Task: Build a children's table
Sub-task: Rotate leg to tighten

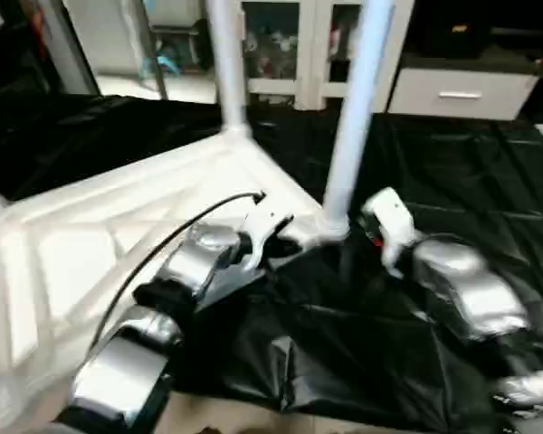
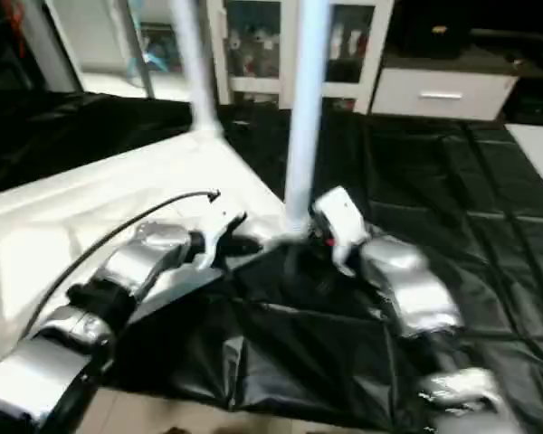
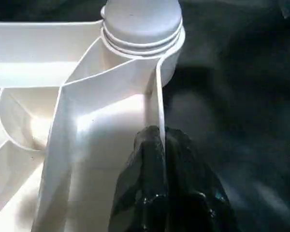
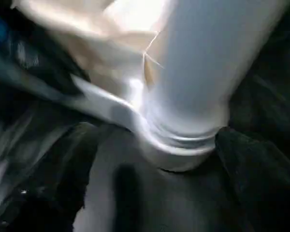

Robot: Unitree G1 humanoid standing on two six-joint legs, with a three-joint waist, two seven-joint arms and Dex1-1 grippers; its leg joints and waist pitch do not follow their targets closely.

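The children's table (image 1: 118, 226) was seen lying upside down on a black plastic sheet (image 1: 452, 181), its white ribbed underside turned upward. Two white legs were stood upright in corner sockets: the near leg (image 1: 353, 117) at the corner closest to the grippers, and the far leg (image 1: 224, 63) at the corner behind it. The left gripper (image 3: 160, 159) was set on the upright rim of the table just beside the near leg's socket, its jaws pressed together on that thin wall. The right gripper (image 4: 159, 183) was placed around the base of the near leg, its jaws spread wide on either side without pinching it. The black sheet was seen wrinkled and bunched near the table's corner. Behind it, a white cabinet (image 1: 299, 45) with glass doors and a white drawer unit (image 1: 462, 90) were visible.
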